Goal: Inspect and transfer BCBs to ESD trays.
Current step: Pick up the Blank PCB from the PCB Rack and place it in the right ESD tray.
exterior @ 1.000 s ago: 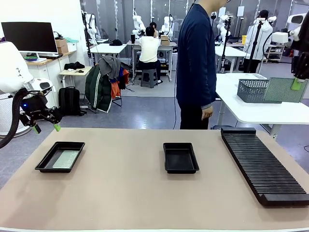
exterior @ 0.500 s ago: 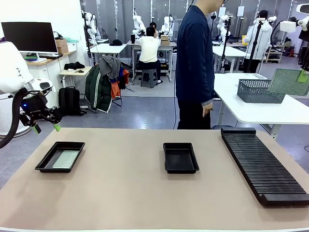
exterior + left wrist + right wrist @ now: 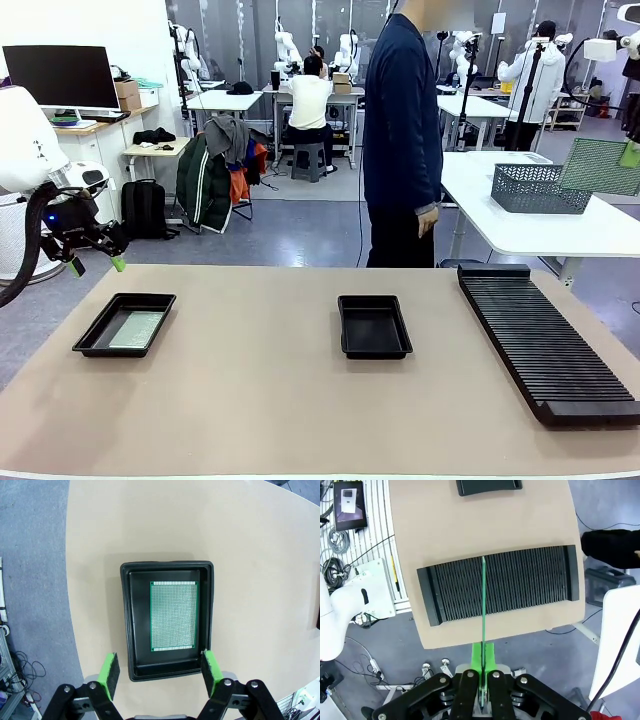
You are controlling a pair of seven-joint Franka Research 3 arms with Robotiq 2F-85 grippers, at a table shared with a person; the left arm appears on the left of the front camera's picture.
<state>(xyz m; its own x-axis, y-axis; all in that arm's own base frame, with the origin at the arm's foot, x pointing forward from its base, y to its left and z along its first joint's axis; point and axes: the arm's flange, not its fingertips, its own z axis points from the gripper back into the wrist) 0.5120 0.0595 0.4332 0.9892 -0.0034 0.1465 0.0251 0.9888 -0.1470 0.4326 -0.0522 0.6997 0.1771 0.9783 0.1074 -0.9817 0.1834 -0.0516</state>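
Observation:
Two black ESD trays lie on the tan table. The left tray point(image 3: 90, 345) point(image 3: 126, 630) holds one green BCB point(image 3: 136, 329) point(image 3: 173, 615) flat on its floor. The middle tray point(image 3: 374, 350) point(image 3: 489, 486) has nothing in it. My left gripper point(image 3: 95, 263) point(image 3: 160, 672) hangs open above the left tray's near-left side, with nothing between its green pads. High at the right edge, my right gripper point(image 3: 630, 150) point(image 3: 483, 655) is shut on a second BCB point(image 3: 598, 166) point(image 3: 483, 600). In the right wrist view that board is edge-on, over the rack.
A long black slotted rack point(image 3: 545, 340) point(image 3: 530, 582) lies along the table's right side. A person point(image 3: 403, 130) stands at the far edge, arms down. Behind, a white table carries a grey mesh basket point(image 3: 522, 187).
My right gripper has carried its BCB up and to the right, towards the picture's edge. The left arm has not moved. The person has shifted slightly.

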